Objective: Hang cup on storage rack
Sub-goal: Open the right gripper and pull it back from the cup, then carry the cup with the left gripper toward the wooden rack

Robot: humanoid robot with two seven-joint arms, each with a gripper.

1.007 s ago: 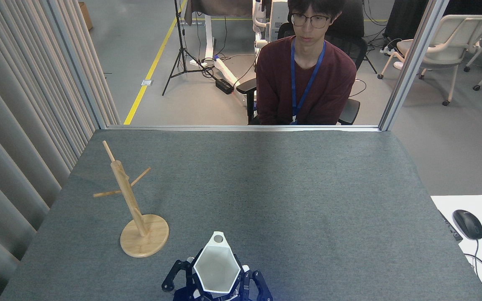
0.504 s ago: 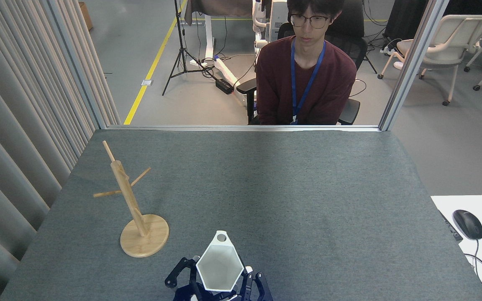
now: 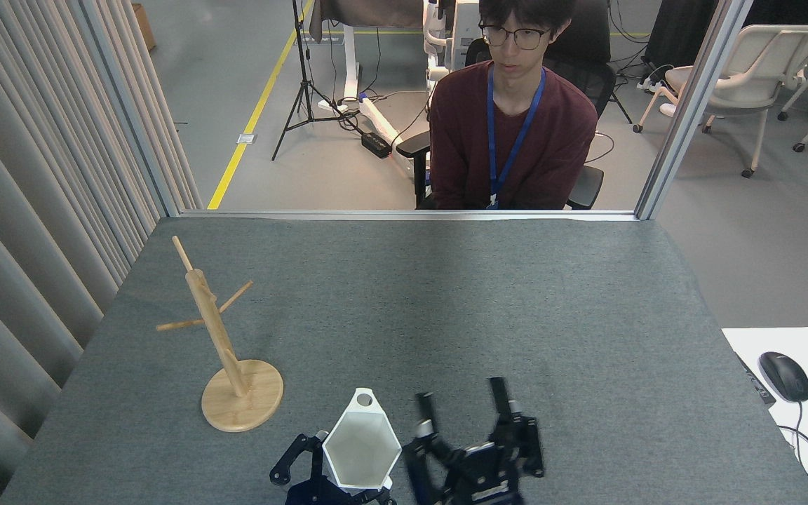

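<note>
I have the cup (image 3: 361, 449) up off the tabletop (image 3: 446, 301) near its front edge, roughly at the middle, mouth facing my camera and the little holed handle pointing away toward the far edge. My left gripper (image 3: 337, 484) sits under and around it; its dark links show on both sides of the cup's base, so I judge the jaws are pinching the cup, though the contact itself is hidden beneath the body. My right gripper (image 3: 463, 407) is just beside the cup on its right, jaws spread wide and holding nothing, slightly blurred. The rack (image 3: 225, 351) stands left of the middle, base flat on the tabletop, all pegs bare. So the pick-up looks done and the hanging is all still ahead: the cup is apart from the rack, and the handle hole has yet to be brought to a peg. A person (image 3: 513, 126) sits beyond the far edge, clear of the work.
</note>
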